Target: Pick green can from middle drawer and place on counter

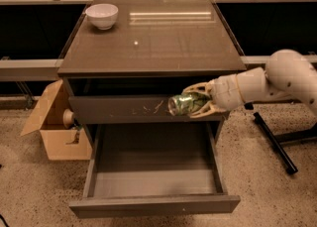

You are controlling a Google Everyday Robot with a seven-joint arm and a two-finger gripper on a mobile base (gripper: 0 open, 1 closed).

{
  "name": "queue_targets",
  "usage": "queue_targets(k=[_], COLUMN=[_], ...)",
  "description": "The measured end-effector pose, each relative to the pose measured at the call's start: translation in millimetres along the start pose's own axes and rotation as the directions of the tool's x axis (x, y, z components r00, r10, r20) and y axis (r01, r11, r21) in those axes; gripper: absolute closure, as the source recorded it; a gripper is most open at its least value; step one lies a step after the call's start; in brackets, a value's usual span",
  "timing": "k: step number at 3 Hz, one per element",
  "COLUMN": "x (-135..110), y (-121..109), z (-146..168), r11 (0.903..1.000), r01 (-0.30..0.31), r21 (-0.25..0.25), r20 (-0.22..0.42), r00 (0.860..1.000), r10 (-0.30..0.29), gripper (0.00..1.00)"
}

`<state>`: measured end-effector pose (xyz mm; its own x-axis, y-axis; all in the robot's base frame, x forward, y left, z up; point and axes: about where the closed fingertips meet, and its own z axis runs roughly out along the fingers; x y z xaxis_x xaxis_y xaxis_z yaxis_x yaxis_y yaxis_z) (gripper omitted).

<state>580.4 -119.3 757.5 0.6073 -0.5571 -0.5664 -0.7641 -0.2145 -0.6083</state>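
My gripper [194, 100] is shut on the green can [184, 104] and holds it on its side in the air, in front of the scratched upper drawer front [124, 109]. The can is above the open middle drawer [153, 181], whose grey inside holds nothing, and below the level of the counter [153, 37]. The white arm [262, 85] reaches in from the right.
A white bowl [102, 15] stands at the counter's back left corner. An open cardboard box [55, 127] sits on the floor left of the cabinet. A dark stand leg [272, 141] lies on the floor at the right.
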Motion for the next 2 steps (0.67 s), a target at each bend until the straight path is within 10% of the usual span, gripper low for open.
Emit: queue_targets(k=[1, 2], x=[-40.5, -40.5], y=[-51.3, -51.3], z=[-22.2, -22.3], r11=[0.9931, 0.9931], r01=[0.115, 0.115], r21=[-0.024, -0.024], r20=[-0.035, -0.034], r00=[0.993, 0.993], r10=[-0.116, -0.116], gripper=[1.00, 1.00])
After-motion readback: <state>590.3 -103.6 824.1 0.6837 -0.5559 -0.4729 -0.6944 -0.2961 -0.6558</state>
